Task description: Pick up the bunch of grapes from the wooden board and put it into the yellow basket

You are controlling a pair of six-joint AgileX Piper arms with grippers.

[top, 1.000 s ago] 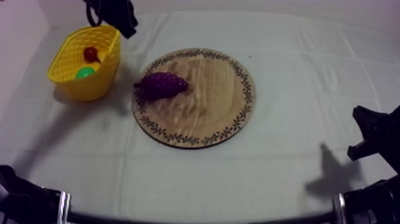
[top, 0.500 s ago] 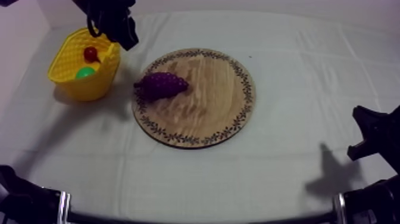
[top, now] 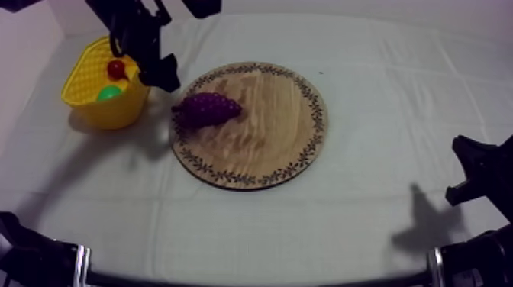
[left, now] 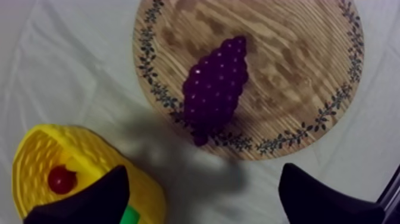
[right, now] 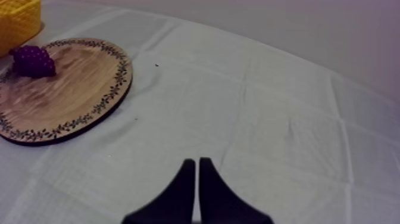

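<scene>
1. A grey-white cloth covers the table. All the work sits on it, beneath and ahead of the left gripper.
2. The step in hand, as I judge it, is the reach for the grapes. To do it well, the gripper should carry forward until the bunch lies centred between its fingers. It should then descend straight and close across the bunch's narrow width, not along its length.
3. The nearest hazard is the basket, which sits just beside one finger with a small red fruit inside. That finger should clear the rim before lowering, or it may knock the basket.
4. Just ahead of the fingertips, the grapes lie on the board, at the edge nearest the basket, with one end over the patterned rim. A bumpy toy like this may roll or slip, so a grip at the thick middle looks safest.
5. The left arm comes in from above with its gripper pointing down, fingers wide apart and nothing between them. It hangs over the cloth between basket and board, apart from the grapes.
6. Far off, well apart from the board, the right gripper rests low over the cloth, its fingers pressed together on nothing.
</scene>
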